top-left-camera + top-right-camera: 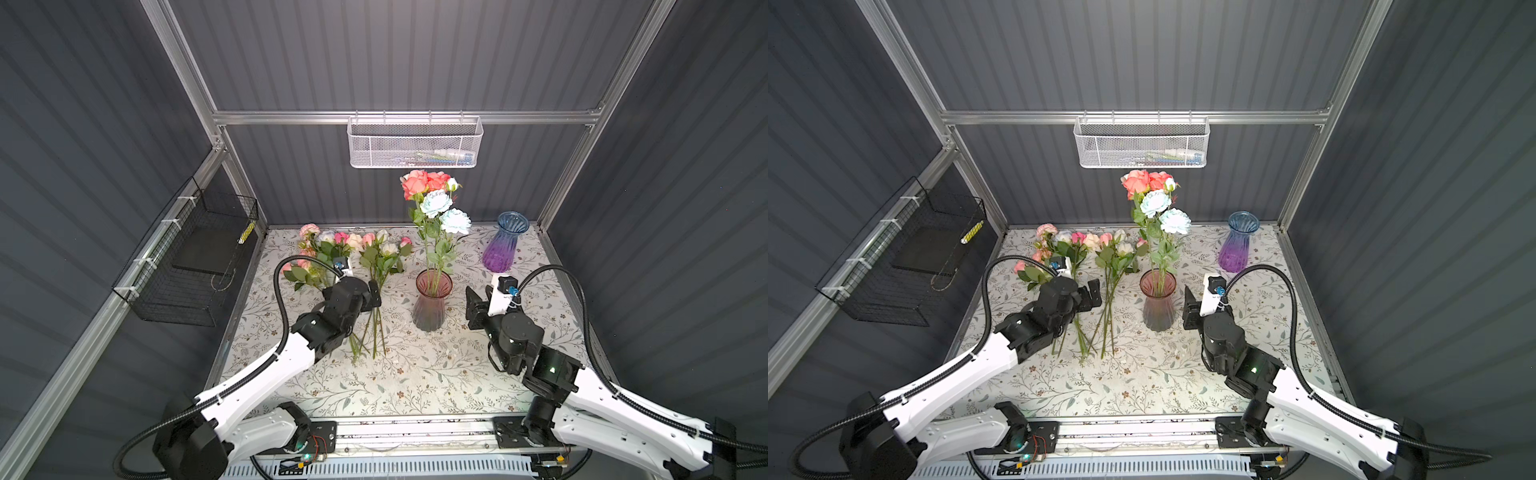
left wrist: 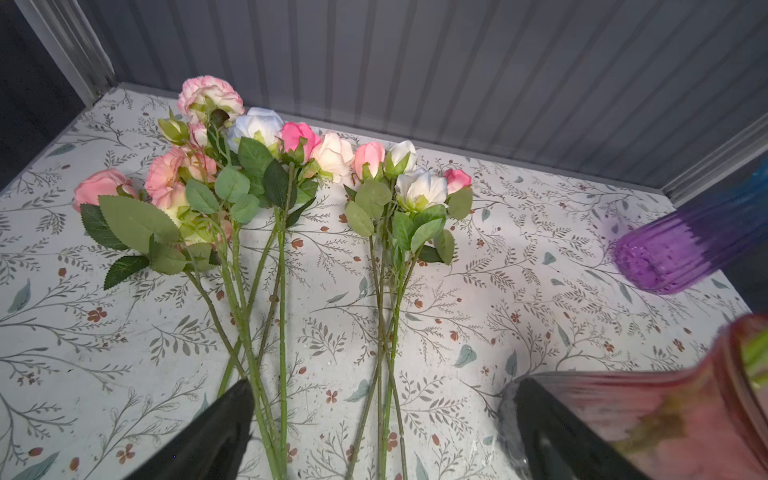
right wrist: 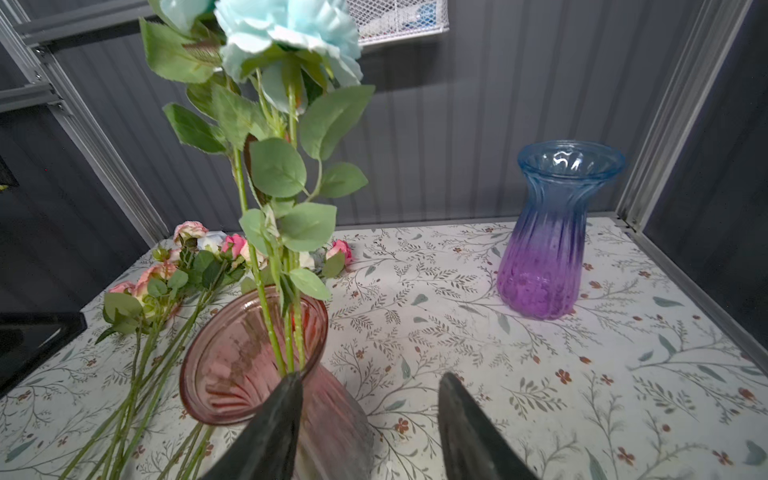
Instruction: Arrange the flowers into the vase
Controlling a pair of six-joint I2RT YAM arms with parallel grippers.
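Several flowers (image 1: 434,203) stand in the pink vase (image 1: 432,303) in both top views. Loose flowers (image 1: 353,253) lie left of it beneath the left gripper (image 1: 371,296). The right gripper (image 1: 473,305) hangs just right of it, and a purple vase (image 1: 505,245) stands behind.

Left wrist view: the jaws gape wide and empty, with loose stems between them.

Right wrist view: the jaws are parted and hold nothing, with one finger (image 3: 278,415) near the pink vase's rim.
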